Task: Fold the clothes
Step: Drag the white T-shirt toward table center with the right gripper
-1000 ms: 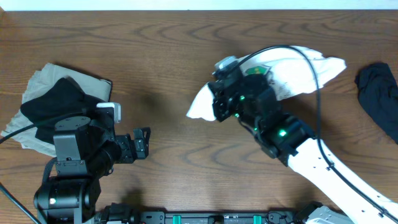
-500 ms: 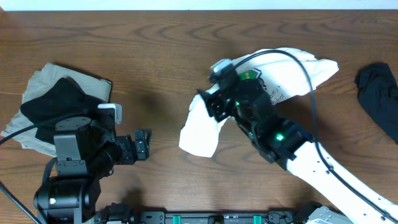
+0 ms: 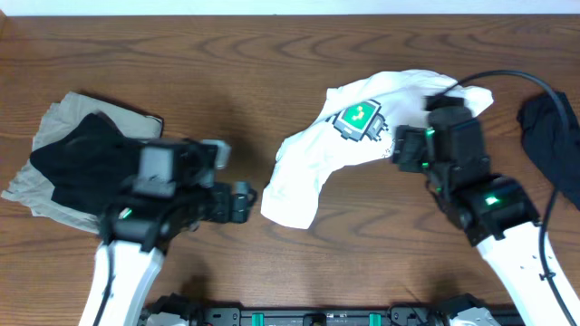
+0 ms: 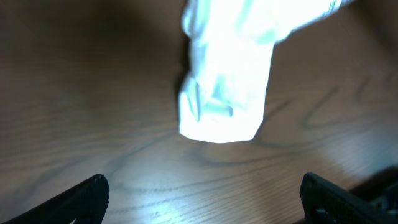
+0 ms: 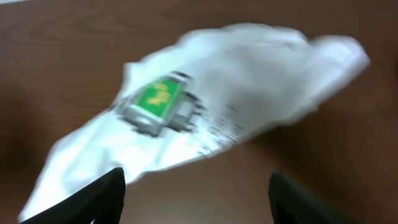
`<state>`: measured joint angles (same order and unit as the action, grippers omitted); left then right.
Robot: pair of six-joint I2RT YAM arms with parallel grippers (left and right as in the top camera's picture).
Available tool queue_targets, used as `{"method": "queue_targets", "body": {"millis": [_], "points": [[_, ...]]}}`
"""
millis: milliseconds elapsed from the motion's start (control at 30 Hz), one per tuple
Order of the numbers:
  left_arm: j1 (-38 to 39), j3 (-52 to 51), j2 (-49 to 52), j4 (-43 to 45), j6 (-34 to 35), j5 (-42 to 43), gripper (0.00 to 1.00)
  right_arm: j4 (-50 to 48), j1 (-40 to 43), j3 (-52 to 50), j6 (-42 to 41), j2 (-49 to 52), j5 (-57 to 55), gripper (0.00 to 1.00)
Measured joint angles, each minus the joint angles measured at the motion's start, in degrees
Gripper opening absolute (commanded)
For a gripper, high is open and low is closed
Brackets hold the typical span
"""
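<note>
Wooden table (image 3: pixel 227 54): white garment (image 3: pixel 308 163) loose; left fingers (image 4: pixel 84 198), right fingers (image 5: pixel 102 199) spread; black-beige pile (image 3: pixel 82 154) overhead only.

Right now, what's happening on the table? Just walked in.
Two arms are folding clothes. The white garment lies crumpled mid-table, green print facing up, and neither arm holds it. The right end effector is open at its right side. The left end effector is open just off its lower left end. A black garment sits on a beige one at far left, and a dark garment at the right edge.
</note>
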<state>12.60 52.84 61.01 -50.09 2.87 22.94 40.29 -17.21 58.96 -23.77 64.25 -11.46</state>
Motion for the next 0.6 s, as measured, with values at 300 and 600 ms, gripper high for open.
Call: {"method": "queue_targets", "body": {"millis": [300, 600], "points": [[15.8, 0.0, 18.8, 6.9, 3.2, -8.2, 0.98, 4.3, 5.7, 0.0, -3.0, 0.0, 1.6, 0.73], [25.6, 0.0, 32.7, 15.6, 11.5, -16.6, 0.98, 5.0, 6.1, 0.0, -3.3, 0.0, 1.9, 0.73]]}}
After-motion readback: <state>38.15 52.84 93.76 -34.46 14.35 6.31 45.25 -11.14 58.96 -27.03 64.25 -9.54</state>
